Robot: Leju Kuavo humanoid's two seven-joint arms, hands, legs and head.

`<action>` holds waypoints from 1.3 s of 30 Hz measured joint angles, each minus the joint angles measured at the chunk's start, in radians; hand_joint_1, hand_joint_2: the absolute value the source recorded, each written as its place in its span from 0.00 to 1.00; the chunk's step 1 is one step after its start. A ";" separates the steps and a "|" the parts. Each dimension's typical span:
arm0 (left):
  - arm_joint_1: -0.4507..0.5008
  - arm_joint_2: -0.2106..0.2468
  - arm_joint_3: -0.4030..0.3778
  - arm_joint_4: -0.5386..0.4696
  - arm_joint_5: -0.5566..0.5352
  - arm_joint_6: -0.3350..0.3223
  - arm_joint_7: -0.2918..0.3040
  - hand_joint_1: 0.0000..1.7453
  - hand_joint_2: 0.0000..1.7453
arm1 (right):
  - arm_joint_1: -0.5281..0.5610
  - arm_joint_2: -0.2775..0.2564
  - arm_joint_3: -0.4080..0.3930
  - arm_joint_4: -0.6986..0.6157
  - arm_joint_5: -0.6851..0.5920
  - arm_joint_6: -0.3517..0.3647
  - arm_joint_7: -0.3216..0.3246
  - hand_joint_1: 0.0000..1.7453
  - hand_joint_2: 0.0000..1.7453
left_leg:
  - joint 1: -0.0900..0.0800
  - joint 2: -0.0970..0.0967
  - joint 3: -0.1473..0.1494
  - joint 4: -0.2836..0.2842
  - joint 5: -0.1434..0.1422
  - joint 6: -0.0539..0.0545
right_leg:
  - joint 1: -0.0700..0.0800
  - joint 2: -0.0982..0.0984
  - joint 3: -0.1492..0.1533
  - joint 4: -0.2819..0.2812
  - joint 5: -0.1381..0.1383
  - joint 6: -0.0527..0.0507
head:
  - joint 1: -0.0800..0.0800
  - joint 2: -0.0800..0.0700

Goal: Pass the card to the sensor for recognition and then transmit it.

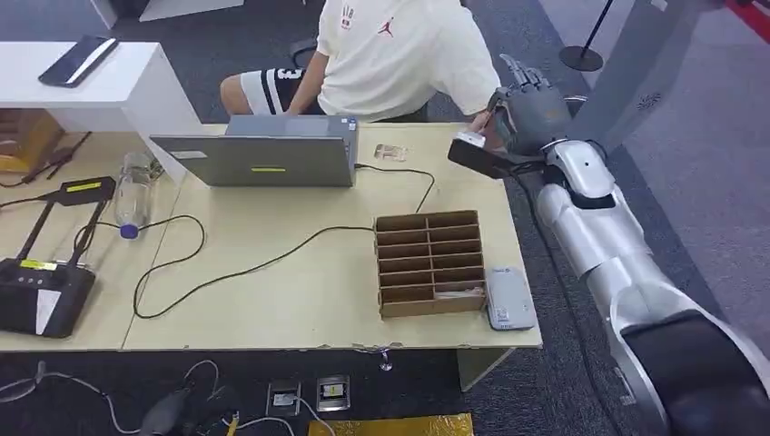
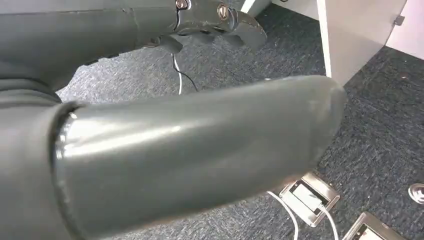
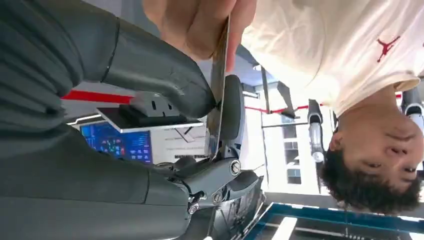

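One card (image 3: pixel 218 85) pinched in right hand (image 1: pixel 525 113), person's hand (image 3: pixel 197 22) apparently on it too.

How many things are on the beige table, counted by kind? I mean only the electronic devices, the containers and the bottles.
Electronic devices: 3 — laptop, black device at the left edge, white device beside the organizer.
Containers: 1 — cardboard organizer.
Bottles: 1 — clear bottle.
Total: 5
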 joint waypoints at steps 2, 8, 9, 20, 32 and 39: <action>0.000 0.000 0.000 0.000 0.004 0.001 0.000 0.00 0.00 | -0.004 0.008 0.002 0.021 0.000 0.003 -0.001 0.29 1.00 | 0.000 0.000 0.000 0.000 0.000 0.000 | 0.000 0.000 0.000 0.000 0.000 0.000 | 0.000 0.000; 0.012 0.001 0.000 0.000 0.024 0.021 0.000 0.00 0.00 | -0.006 0.018 0.017 0.058 -0.013 -0.021 -0.006 0.00 1.00 | 0.000 0.000 0.000 0.000 0.000 0.000 | 0.000 0.000 0.000 0.000 0.000 0.000 | 0.000 0.000; 0.015 0.001 0.000 0.000 0.027 0.026 0.000 0.00 0.00 | -0.007 0.019 0.018 0.061 -0.021 -0.034 -0.011 0.00 1.00 | 0.000 0.000 0.000 0.000 0.000 0.000 | 0.000 0.000 0.000 0.000 0.000 0.000 | 0.000 0.000; 0.045 -0.001 0.002 0.000 0.069 0.076 -0.017 0.00 0.00 | -0.041 0.014 0.026 0.086 -0.138 -0.126 -0.051 0.00 1.00 | 0.000 0.001 0.001 0.000 0.000 0.000 | 0.000 0.001 0.000 0.000 0.000 0.000 | 0.000 0.000; 0.104 -0.015 0.022 0.001 0.186 0.164 -0.058 0.00 0.00 | -0.062 -0.114 -0.100 0.085 -0.490 -0.259 -0.086 0.00 1.00 | 0.000 0.001 0.001 0.001 0.000 0.000 | 0.000 0.001 -0.001 -0.003 0.000 0.000 | 0.000 0.000; 0.144 -0.005 0.055 0.006 0.279 0.186 -0.072 0.00 0.00 | 0.046 -0.316 -0.310 0.096 -0.852 -0.279 -0.065 0.00 1.00 | 0.000 0.001 0.003 0.001 -0.003 0.003 | 0.000 -0.001 0.001 -0.007 0.000 0.001 | -0.001 0.000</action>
